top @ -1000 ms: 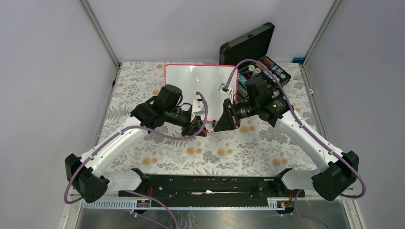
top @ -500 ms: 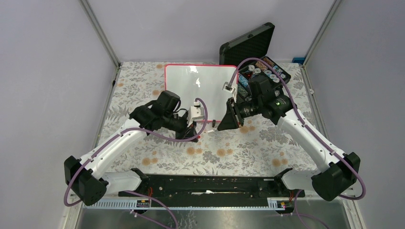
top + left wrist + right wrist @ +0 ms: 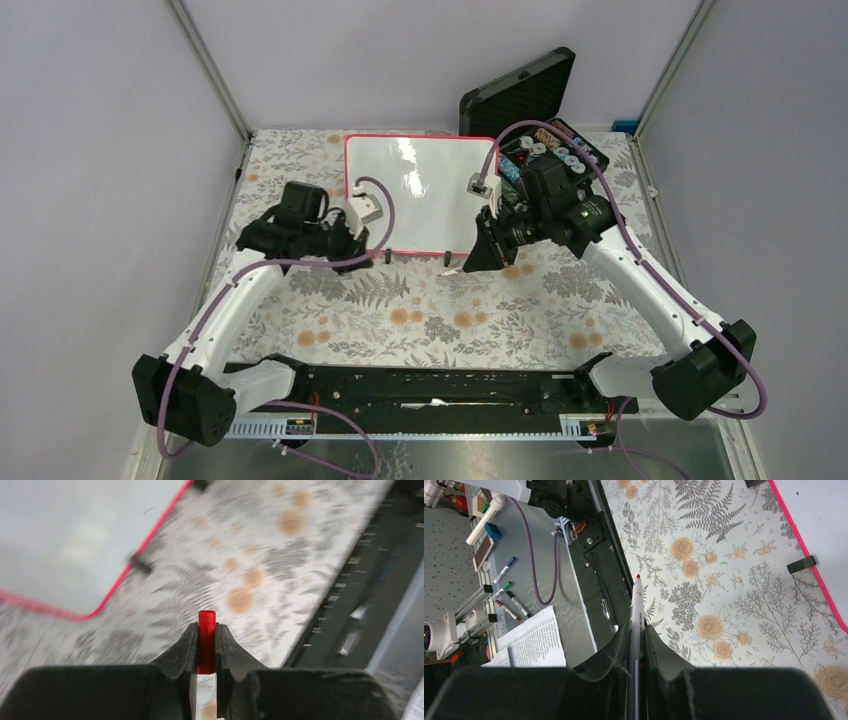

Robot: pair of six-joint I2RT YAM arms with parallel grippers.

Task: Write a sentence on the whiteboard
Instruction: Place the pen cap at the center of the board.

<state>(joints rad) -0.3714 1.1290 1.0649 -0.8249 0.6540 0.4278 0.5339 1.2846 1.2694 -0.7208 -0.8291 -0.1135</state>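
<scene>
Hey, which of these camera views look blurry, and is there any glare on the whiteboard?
Top view: sharp, with a bright glare streak on the whiteboard near its far edge. Left wrist view: the board and the floral tablecloth are smeared with blur, and only the red cap in the left hand is crisp. Right wrist view: in focus and evenly lit, with the marker tip clear.

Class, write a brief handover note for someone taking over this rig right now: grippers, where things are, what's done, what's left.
Left gripper: shut on a red cap, beside the whiteboard's near left corner.
Right gripper: shut on the marker, red tip bare, just off the board's near edge.
Done: marker uncapped.
To do: the whole sentence; the board shows no writing.
</scene>
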